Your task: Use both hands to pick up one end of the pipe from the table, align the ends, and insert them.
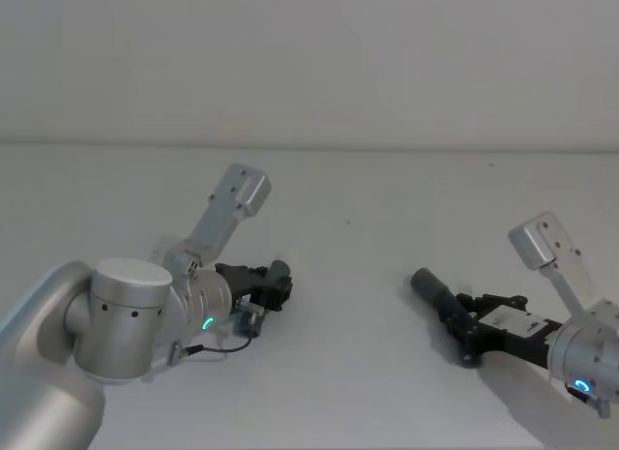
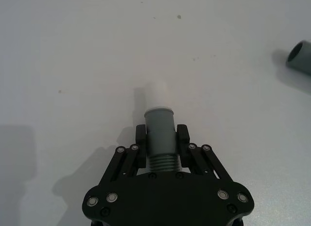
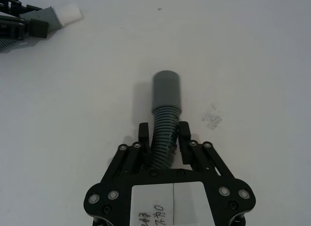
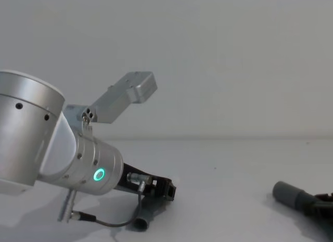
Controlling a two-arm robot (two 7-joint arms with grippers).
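My left gripper (image 2: pixel 162 133) is shut on the smooth grey cuff (image 2: pixel 160 125) of one pipe piece, and its white spigot tip (image 2: pixel 156 94) sticks out past the fingers. In the head view this gripper (image 1: pixel 279 284) is left of centre, low over the table (image 1: pixel 368 373). At the right, my right gripper (image 3: pixel 164 131) is shut on the ribbed hose just behind the wider socket cuff (image 3: pixel 166 90). The socket cuff (image 1: pixel 430 287) points toward the left gripper, and its open mouth (image 2: pixel 301 57) faces the spigot. A wide gap separates the two ends. The right gripper (image 1: pixel 462 324) also stays low.
A thin grey cable (image 1: pixel 218 348) loops from the left wrist. A grey hose end (image 4: pixel 140 221) hangs under the left gripper. The paler wall (image 1: pixel 309 63) rises behind the table's far edge. Bare table lies between the two arms.
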